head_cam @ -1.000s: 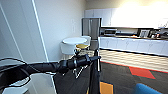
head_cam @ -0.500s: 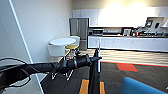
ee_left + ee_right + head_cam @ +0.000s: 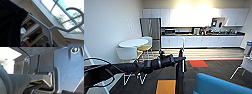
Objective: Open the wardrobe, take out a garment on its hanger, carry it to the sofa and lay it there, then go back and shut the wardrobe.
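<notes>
My left arm reaches in from the left across the head view. Its gripper (image 3: 179,59) is shut on the thin white hanger (image 3: 183,48), which stands up above it. The black garment (image 3: 180,78) hangs straight down below the gripper. The left wrist view shows the hanger (image 3: 50,29) close up with its curved hook against bright windows, and the black garment (image 3: 10,25) draped over one shoulder of it. A corner of the bright blue sofa (image 3: 220,86) sits just right of the hanging garment. The right wrist view shows dark robot parts.
A round white table (image 3: 133,43) with white chairs (image 3: 127,53) that have yellow seats (image 3: 144,48) stands at the left wall. A steel fridge (image 3: 150,30) and a long kitchen counter (image 3: 201,40) line the back. Another white chair (image 3: 245,63) stands at the right. Orange (image 3: 166,87) and red (image 3: 198,63) floor tiles lie ahead.
The whole picture has shifted left, so the camera has turned right. The fridge and table now sit further left and more of the blue sofa shows. The arm still holds the hanger.
</notes>
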Available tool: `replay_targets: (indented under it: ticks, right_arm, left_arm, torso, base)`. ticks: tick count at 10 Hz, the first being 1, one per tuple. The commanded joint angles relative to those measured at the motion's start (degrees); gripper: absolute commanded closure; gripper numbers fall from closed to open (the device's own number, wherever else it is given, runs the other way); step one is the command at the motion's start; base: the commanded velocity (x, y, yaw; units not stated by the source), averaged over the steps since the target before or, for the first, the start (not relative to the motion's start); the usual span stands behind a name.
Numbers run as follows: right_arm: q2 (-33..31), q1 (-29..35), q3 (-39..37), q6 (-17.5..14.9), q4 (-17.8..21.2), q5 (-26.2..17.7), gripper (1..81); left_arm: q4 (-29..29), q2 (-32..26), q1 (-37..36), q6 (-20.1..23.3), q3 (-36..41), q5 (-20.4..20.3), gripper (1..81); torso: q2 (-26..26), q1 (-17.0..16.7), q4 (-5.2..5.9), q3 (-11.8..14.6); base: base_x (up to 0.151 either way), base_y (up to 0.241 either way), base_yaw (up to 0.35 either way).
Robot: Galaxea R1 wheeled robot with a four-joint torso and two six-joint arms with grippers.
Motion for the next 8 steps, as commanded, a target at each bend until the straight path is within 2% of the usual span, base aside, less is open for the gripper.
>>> replay_targets:
  ticks: [1, 8]
  right_arm:
    - [-1.4, 1.2, 2.4, -0.2, -1.8, -2.0, 1.0]
    - [1.3, 0.9, -1.9, -0.2, -1.6, -2.0, 1.0]
  left_arm:
    - [1.2, 0.0, -9.8, 0.7, 1.3, -2.0, 81.1]
    - [2.1, -0.7, -9.2, 0.7, 2.1, -1.7, 81.1]
  torso:
    - [0.0, 0.0, 0.00, 0.0]
    - [0.0, 0.0, 0.00, 0.0]
  base:
    - [0.000, 0.000, -0.335]
    - [0.000, 0.000, -0.335]
